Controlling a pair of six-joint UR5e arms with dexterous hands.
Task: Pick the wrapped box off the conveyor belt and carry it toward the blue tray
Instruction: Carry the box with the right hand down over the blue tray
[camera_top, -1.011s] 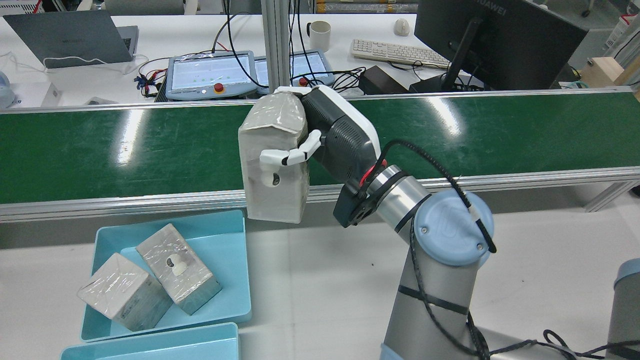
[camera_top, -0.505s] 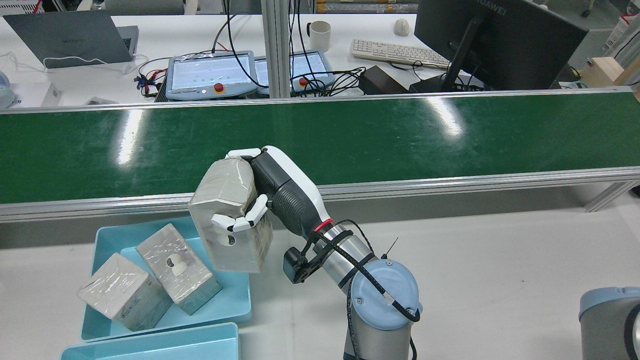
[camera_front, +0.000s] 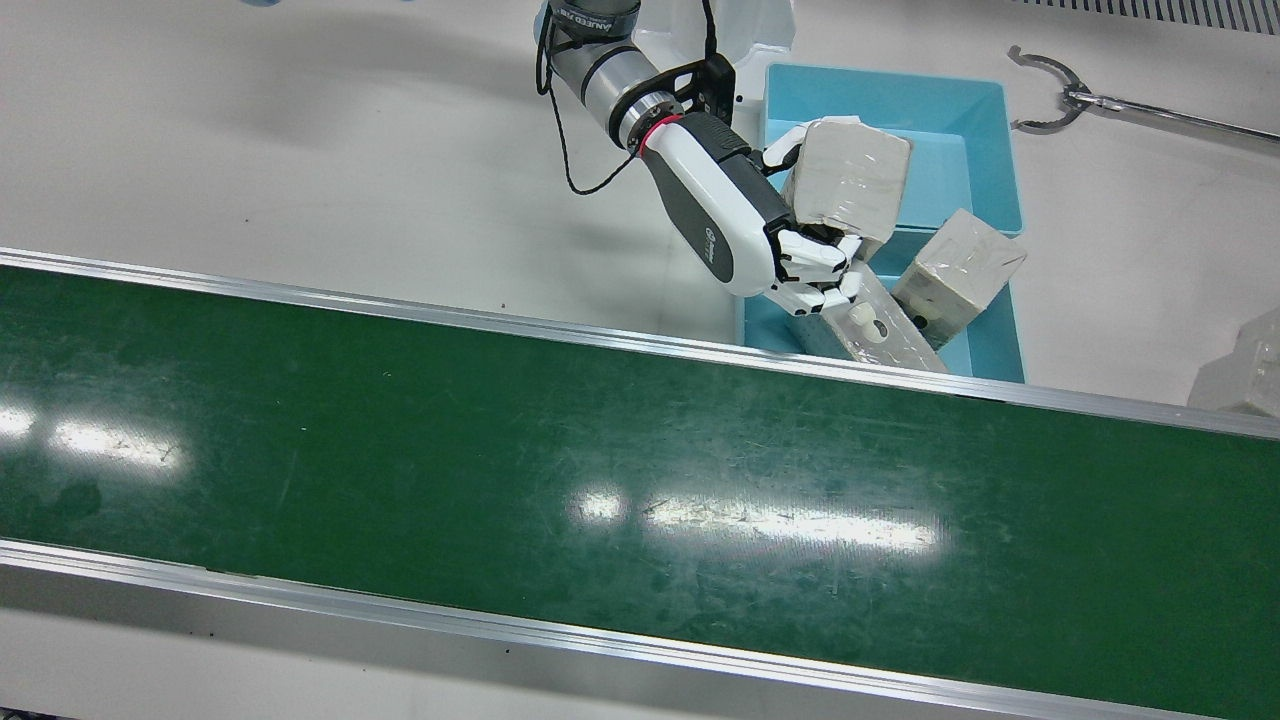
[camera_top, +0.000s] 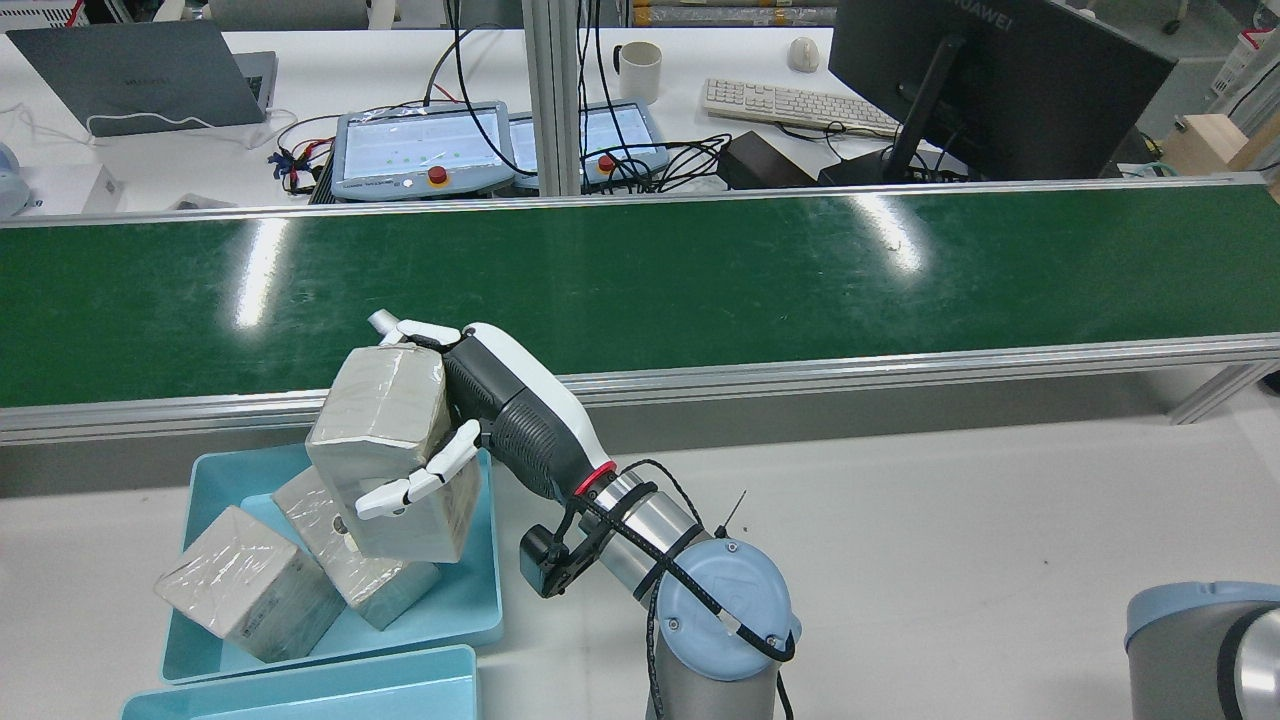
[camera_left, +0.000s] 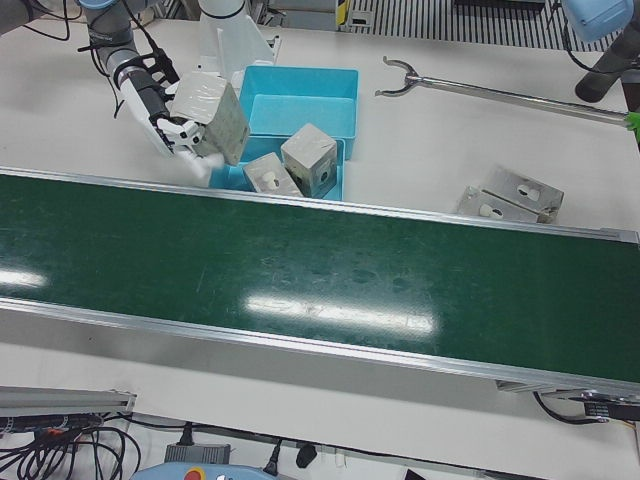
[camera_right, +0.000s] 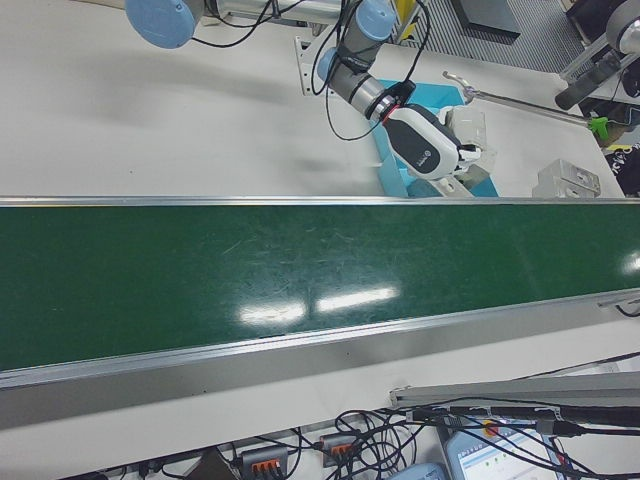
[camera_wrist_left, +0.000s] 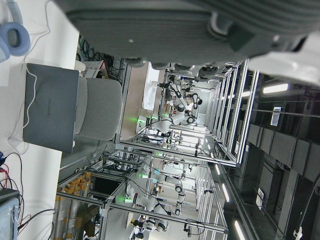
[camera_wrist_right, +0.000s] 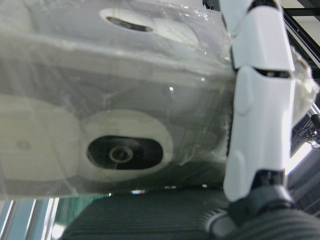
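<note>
Blue tray (camera_top: 478, 610): nearest, on the tabletop, with two wrapped boxes (camera_top: 245, 595) already inside, one leaning on the other

Right robot hand (camera_top: 500, 420): fingers clamped around the wrapped box (camera_top: 385, 450), holding it tilted in the air

Wrapped box: off the belt, over the tray's far end, its low corner close above the leaning box

Left robot hand: fingers unseen, cannot tell

Conveyor belt (camera_top: 700, 280): farthest, bare

Risk: slick wrap could slide in a sideways grip; lowering here may strike the leaning box and knock it over
</note>
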